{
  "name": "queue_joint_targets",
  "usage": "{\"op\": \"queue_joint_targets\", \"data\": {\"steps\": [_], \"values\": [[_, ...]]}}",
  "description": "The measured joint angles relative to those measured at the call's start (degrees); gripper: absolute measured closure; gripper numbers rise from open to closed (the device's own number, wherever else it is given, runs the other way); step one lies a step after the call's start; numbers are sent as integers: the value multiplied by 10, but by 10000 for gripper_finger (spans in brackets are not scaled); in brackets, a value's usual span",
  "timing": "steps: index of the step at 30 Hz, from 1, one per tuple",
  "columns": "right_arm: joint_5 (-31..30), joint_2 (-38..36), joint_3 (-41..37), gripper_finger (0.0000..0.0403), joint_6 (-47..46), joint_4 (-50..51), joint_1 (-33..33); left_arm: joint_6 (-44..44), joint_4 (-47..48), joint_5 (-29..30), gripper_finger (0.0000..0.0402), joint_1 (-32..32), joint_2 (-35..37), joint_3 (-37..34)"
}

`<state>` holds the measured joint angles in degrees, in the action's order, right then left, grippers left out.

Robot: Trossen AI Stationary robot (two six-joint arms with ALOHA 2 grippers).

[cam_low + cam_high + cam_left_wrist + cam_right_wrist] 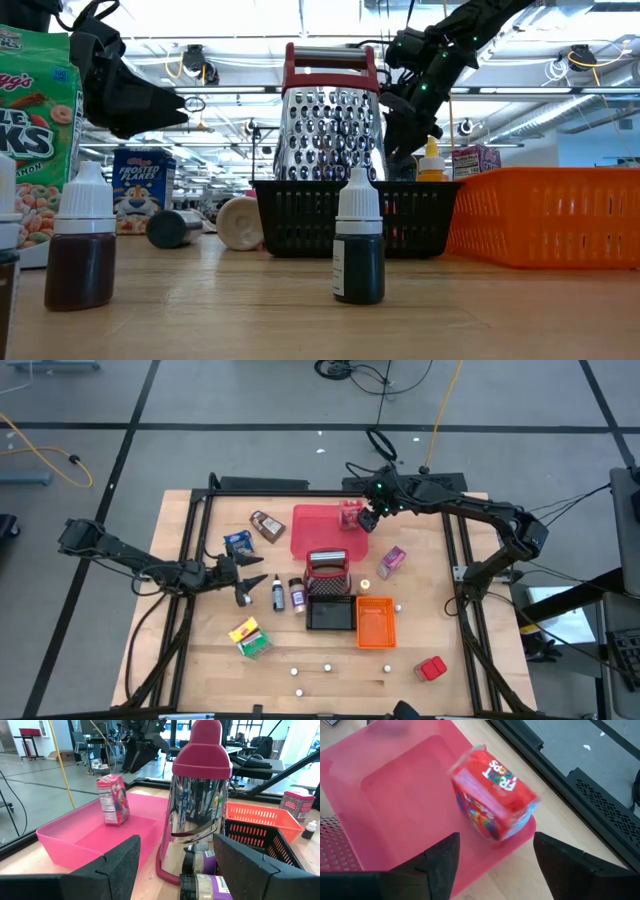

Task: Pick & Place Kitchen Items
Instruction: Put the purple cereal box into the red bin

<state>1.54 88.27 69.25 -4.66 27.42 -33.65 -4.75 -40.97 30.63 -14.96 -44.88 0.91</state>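
My right gripper [368, 518] hangs open just above a red cereal box [492, 795], which is still falling into the far right corner of the flat red tray [315, 530]; the fingers are clear of it. My left gripper [245, 585] is open near the table's left side, pointing toward two small dark bottles [286, 594] and a metal grater [197, 805]. A blue pack [238, 542], a brown pouch [267, 526], a yellow-green box [250, 637], a pink box [392, 561] and a second red box [431, 669] lie apart on the table.
The grater [327, 568] stands at the far end of the black wire basket [330, 615], beside the orange bin [375, 622]. Tiny white pieces [327, 669] are scattered near the near edge. A black frame [190, 560] borders the table's sides.
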Motion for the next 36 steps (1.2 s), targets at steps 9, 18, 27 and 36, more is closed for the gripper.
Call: {"op": "queue_joint_targets", "data": {"steps": [9, 18, 27, 36], "values": [[2, -9, -1, 160, 35, 31, 0, 0, 0, 0, 146, 0, 0, 0], [16, -84, -1, 160, 76, 105, 34, 0, 0, 2, 146, 0, 0, 0], [17, -167, -1, 161, 130, 183, 117, 0, 0, 5, 147, 0, 0, 0], [17, -217, -1, 161, 146, 233, 201, 0, 0, 5, 147, 0, 0, 0]]}}
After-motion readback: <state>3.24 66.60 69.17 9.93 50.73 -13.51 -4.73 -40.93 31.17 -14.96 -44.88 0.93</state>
